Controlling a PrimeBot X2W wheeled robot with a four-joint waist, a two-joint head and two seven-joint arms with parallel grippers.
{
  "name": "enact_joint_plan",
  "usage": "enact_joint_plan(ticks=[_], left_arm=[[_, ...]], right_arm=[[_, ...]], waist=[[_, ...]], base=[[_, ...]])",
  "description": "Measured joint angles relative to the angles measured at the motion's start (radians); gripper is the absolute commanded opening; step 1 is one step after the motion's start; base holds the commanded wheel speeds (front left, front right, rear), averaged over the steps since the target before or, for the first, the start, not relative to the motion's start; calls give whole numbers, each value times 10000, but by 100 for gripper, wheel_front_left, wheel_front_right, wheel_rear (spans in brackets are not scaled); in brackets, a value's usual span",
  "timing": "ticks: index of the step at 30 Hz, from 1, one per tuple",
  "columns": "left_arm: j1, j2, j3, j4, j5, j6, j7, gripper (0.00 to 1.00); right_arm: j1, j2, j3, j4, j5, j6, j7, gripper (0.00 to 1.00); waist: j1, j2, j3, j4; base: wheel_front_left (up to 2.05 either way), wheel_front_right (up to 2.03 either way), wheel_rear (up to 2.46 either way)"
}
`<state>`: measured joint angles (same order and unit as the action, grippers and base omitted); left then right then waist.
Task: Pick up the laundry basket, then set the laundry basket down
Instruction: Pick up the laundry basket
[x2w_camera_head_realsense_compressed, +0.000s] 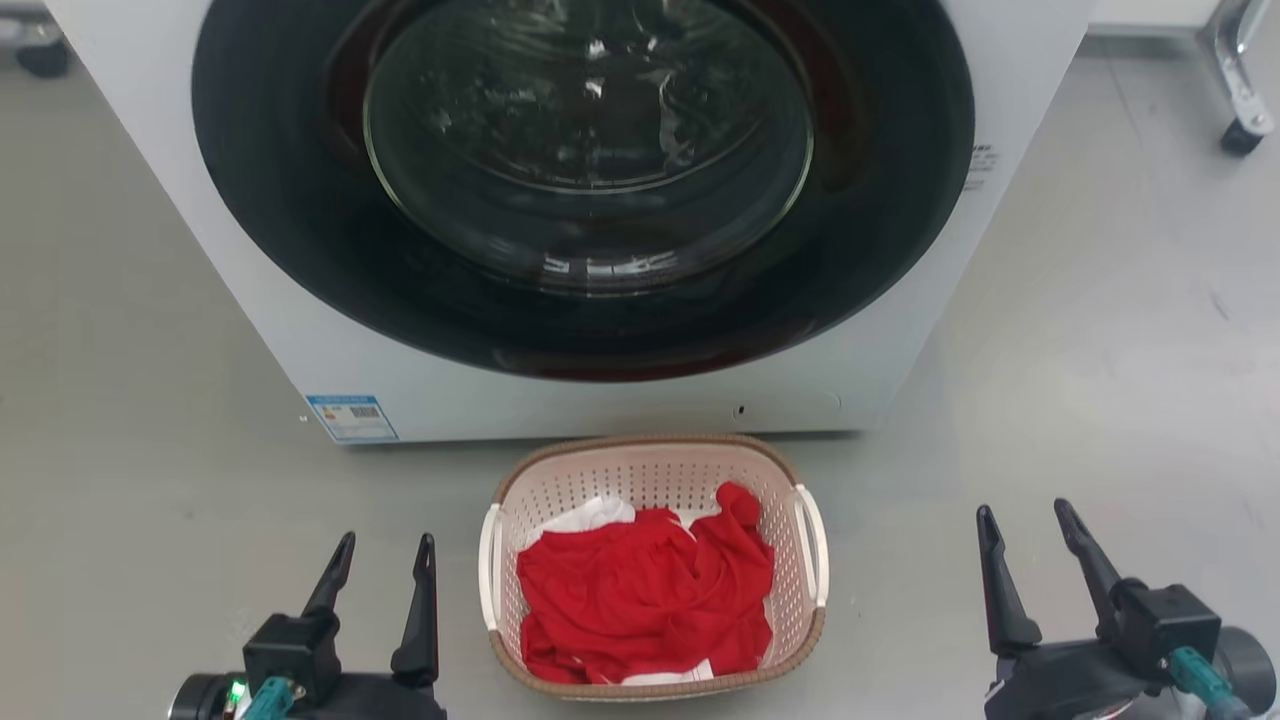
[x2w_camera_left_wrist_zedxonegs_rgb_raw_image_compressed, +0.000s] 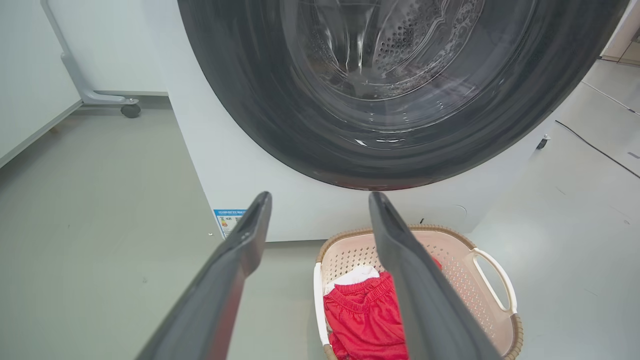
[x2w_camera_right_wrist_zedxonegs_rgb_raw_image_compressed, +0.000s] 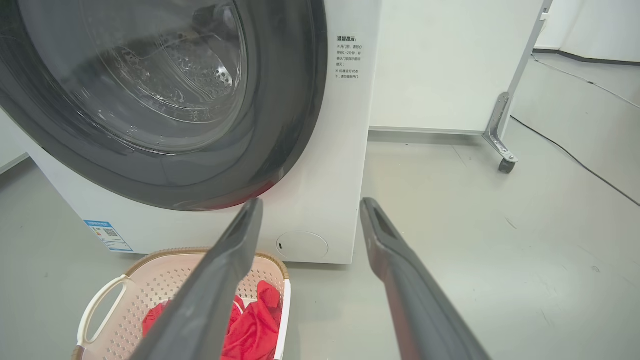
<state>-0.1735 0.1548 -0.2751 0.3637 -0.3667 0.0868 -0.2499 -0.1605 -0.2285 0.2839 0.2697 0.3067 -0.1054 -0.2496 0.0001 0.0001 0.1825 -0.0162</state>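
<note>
The laundry basket (x2w_camera_head_realsense_compressed: 655, 470) stands on the grey floor just in front of the washing machine, pale pink-cream with a brown rim and white side handles. Red and white clothes (x2w_camera_head_realsense_compressed: 645, 590) lie inside it. My left gripper (x2w_camera_head_realsense_compressed: 385, 545) is open to the basket's left, a short way off its left handle (x2w_camera_head_realsense_compressed: 489, 565). Open too, my right gripper (x2w_camera_head_realsense_compressed: 1030, 515) hangs farther off on the basket's right. The basket (x2w_camera_left_wrist_zedxonegs_rgb_raw_image_compressed: 455, 260) shows past my left gripper (x2w_camera_left_wrist_zedxonegs_rgb_raw_image_compressed: 320, 200) in the left wrist view. In the right wrist view the basket (x2w_camera_right_wrist_zedxonegs_rgb_raw_image_compressed: 150, 285) lies lower left of my right gripper (x2w_camera_right_wrist_zedxonegs_rgb_raw_image_compressed: 310, 205).
The white washing machine (x2w_camera_head_realsense_compressed: 420, 390) with its round dark glass door (x2w_camera_head_realsense_compressed: 585, 150) shut rises right behind the basket. A wheeled frame leg (x2w_camera_head_realsense_compressed: 1240, 100) stands at the back right, another caster (x2w_camera_left_wrist_zedxonegs_rgb_raw_image_compressed: 130, 110) at the back left. A cable (x2w_camera_right_wrist_zedxonegs_rgb_raw_image_compressed: 575, 160) runs along the floor on the right.
</note>
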Motion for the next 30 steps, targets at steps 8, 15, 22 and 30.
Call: enact_joint_plan(ticks=[8, 15, 22, 30], left_arm=[[-698, -61, 58, 15, 0, -77, 0, 100], [-1531, -102, 236, 36, 0, -86, -2, 100], [-2346, -56, 326, 276, 2, -176, -29, 100], [-3263, -6, 391, 871, 0, -351, -29, 100]], right_arm=[[-743, 48, -86, -115, -100, -2, 0, 100], [-1455, 136, -184, -257, -247, -13, -42, 100], [-2204, 251, -221, -265, -364, -15, -44, 100], [-3059, 454, -155, 88, -449, -15, -71, 100]], waist=[[1, 0, 1101, -15], [2, 1, 2267, -49], [2, 1, 3307, -62], [2, 1, 4453, -78]], base=[[0, 0, 0], [0, 0, 0], [0, 0, 0], [0, 0, 0]])
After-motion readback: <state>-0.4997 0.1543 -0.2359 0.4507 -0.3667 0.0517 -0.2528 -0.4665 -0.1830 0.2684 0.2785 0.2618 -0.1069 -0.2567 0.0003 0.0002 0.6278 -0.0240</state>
